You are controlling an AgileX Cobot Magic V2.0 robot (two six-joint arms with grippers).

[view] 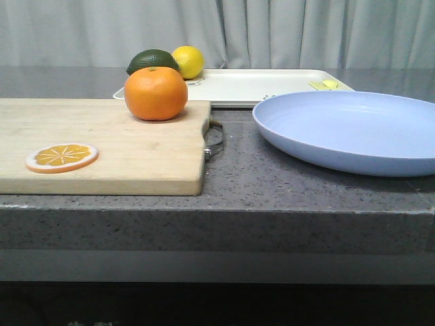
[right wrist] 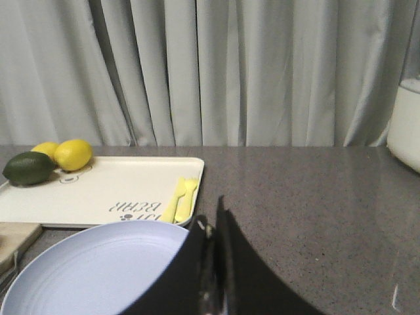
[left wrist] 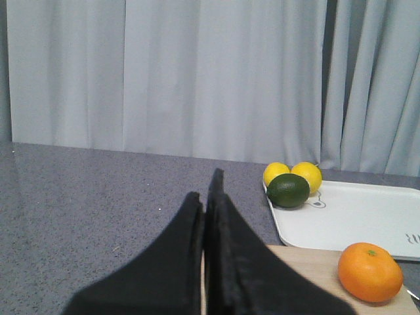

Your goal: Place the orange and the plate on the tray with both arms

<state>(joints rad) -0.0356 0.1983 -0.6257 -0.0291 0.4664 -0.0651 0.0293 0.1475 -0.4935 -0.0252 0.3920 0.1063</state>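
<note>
Front view: orange [view: 155, 93] sits upper left on the cutting board [view: 122, 146], plate [view: 350, 130] at right; both wrist views show the left gripper [left wrist: 207, 197] and right gripper [right wrist: 211, 226] pressed together.

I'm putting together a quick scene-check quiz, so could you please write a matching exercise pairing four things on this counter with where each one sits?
Things:
1. orange
2. orange slice
3. dark green fruit
4. plate

Places:
A. on the tray, at its far left corner beside the lemons
B. directly on the grey counter, right of the cutting board
C. on the cutting board, near its front left
D. on the cutting board, near its back edge

Pairs: 1-D, 2-C, 3-A, 4-B
</note>
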